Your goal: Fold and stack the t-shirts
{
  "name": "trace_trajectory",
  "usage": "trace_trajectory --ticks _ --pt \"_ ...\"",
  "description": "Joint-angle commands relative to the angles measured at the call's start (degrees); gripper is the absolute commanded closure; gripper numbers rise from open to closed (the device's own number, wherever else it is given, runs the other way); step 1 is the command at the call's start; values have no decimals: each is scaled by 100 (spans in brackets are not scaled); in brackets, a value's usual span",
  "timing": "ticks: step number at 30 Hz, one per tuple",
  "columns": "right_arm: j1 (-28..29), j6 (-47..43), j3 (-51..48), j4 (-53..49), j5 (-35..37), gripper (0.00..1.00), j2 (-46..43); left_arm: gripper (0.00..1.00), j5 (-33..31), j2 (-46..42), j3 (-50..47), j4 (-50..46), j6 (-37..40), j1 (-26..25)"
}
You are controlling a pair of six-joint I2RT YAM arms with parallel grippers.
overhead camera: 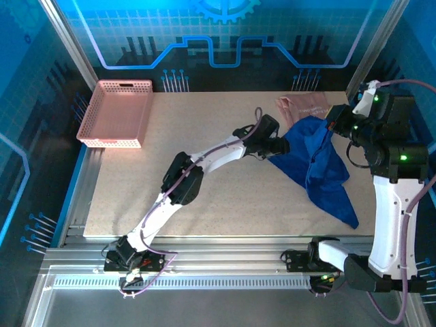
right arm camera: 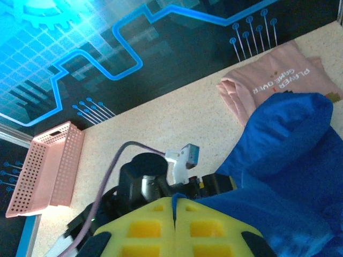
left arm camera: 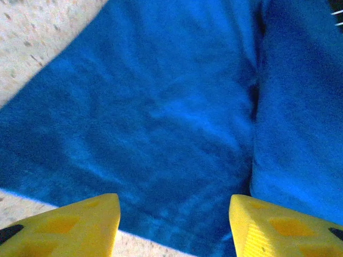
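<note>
— The fingers of my left gripper are standing spread, gripping nothing, right over the royal-blue cloth t-shirt.
— And the right gripper?
— It's pinching a bunch of that shirt, holding it raised off the speckled beige tabletop at the right. Behind it, the pale pink cloth t-shirt is lying folded; I'm reading "GAME OVER" and "PLAYER", slightly tilted.

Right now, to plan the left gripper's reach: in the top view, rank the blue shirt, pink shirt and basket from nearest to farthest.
1. Blue shirt, right at the left gripper.
2. Pink shirt, beyond it, back right.
3. Basket, back left corner.
</note>
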Motion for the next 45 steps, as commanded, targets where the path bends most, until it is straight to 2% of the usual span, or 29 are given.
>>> trace_trajectory --ticks 1,5,9,12,15,20,22,26,29,34,38,42,45 --pt "-86 -110 -161 173 -193 100 -177 47 -26 405 345 52 -378 -135" --pt "-86 -80 -268 173 -333 100 -273 51 -167 605 275 18 -670 -66" --pt "-86 -64 -112 59 -352 100 -345 58 -440 727 291 -807 -797 245" --pt "-86 -126 224 -146 -239 100 -355 59 -555 669 -36 -1353 -883 654" --pt "-95 -136 557 -278 -108 100 -358 60 -811 467 -348 -1696 -554 1071" --pt "-95 -191 1194 -665 -278 100 -149 61 -1204 -381 -1464 -1561 135 2123" --pt "-94 -369 1330 -902 -268 100 -65 60 -1381 -444 -1336 -1863 630 2545" --pt "-95 -913 1414 -1362 873 100 14 60 -1396 -225 -435 -2406 1402 3197" --pt "-94 -1085 1104 -1024 1404 100 39 57 -1258 17 414 -2629 1788 3342" --pt "-52 -804 305 -487 1223 100 162 44 -369 -94 727 -2457 1806 3344" --pt "118 -453 -774 101 1054 100 -59 33 316 -1282 -373 -1775 1458 3309" --pt "130 -353 -1411 296 1041 100 -259 29 827 -3072 -2003 -1267 1014 3246" --pt "116 -348 -1793 437 1101 100 -408 27 1050 -4492 -3384 -1169 794 2971"
